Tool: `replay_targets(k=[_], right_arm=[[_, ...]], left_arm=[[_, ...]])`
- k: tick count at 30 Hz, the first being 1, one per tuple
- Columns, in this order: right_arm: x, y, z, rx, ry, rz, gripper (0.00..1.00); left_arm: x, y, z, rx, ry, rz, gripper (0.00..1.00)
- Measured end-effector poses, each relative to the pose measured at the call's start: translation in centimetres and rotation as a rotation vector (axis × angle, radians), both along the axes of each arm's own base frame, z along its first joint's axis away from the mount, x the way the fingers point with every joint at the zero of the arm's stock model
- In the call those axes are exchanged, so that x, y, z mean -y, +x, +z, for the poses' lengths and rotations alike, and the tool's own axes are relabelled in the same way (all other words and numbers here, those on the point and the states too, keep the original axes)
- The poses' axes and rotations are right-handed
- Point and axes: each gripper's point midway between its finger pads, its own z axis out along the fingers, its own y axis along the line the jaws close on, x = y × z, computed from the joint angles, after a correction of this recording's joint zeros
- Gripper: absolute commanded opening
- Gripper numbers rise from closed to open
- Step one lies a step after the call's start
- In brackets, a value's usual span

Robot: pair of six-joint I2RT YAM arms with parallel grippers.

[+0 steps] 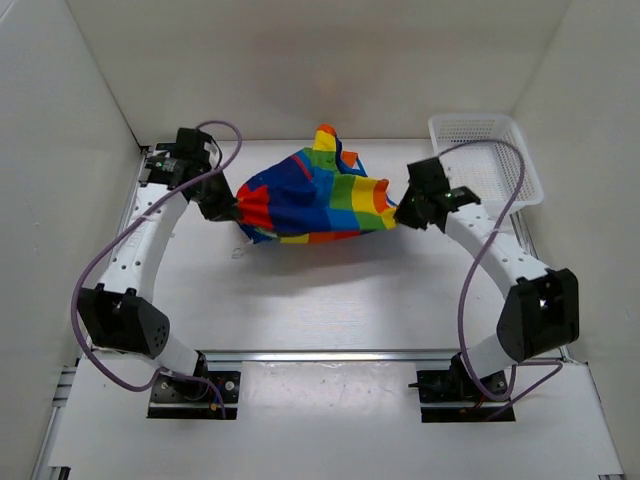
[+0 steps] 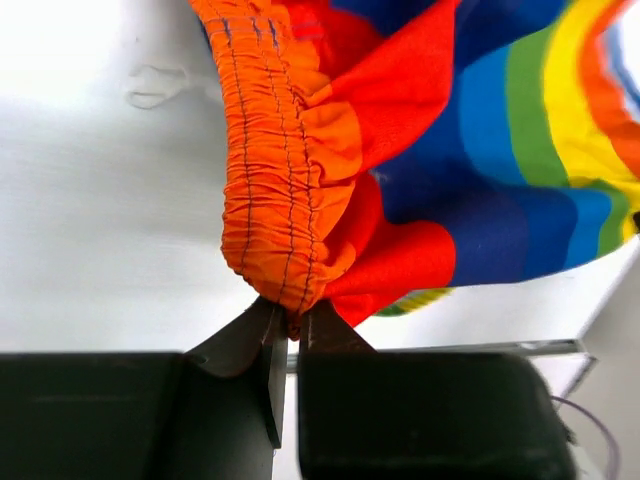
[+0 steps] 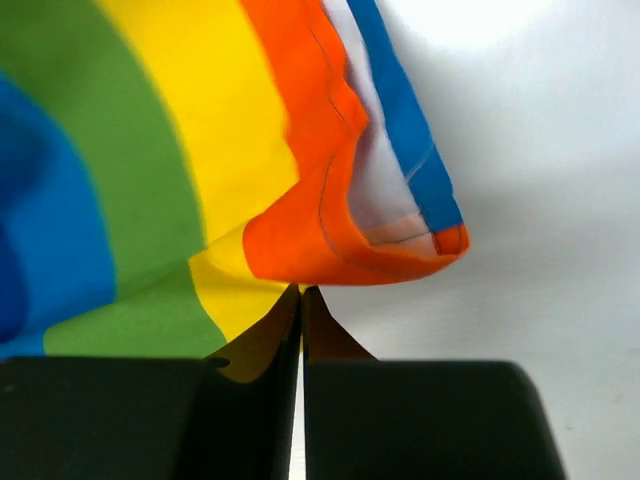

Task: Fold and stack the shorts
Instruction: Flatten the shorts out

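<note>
From above, the left arm and right arm rise from the near edge of the table and curve inward. The shorts are slung between them toward the back, with the long axis running left to right, from one set of jaws to the other. The cloth bunches and sags in the middle, and I cannot tell whether it touches the table. A white mesh basket sits at the far right, apart from the cloth.

In the left wrist view, the left jaws are pinched nearly shut on the gathered orange waistband, elastic and finely ruched with stitched rows. The soft striped cloth spills away to the right.

In the right wrist view, the right jaws are closed tight on a thin hemmed edge, orange over yellow, with smooth woven fabric fanning left.

Laying the shorts flat likely means pulling both ends apart along that axis.
</note>
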Motion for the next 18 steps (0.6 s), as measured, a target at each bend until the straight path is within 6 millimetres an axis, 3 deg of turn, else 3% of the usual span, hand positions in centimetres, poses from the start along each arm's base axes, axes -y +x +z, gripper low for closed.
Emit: replay_targets(k=[2,5,8,12,18], right_arm=[[0.1,1.8,4.8,0.092,-0.007,0.024,0.01],[0.4,4.3,13.1,0.258,0.001,0.045,0.01],[1.1,5.0,21.9,0.435,0.018,0.056,0.01],[2.3,1.6,30.0,0.594,0.038,0.079,0.01],[4.2,-7.3,38.0,0.775,0.103,0.129,0.01]], left_arm=[[-0.1,1.1,2.9,0.064,-0.015,0.005,0.11],[-0.1,3.2,9.3,0.227,-0.06,0.01,0.11],[0.2,3.6,15.4,0.389,-0.108,-0.001,0.11],[0.6,1.8,21.6,0.546,-0.174,-0.024,0.11],[1.4,-6.1,27.7,0.715,-0.286,-0.104,0.11]])
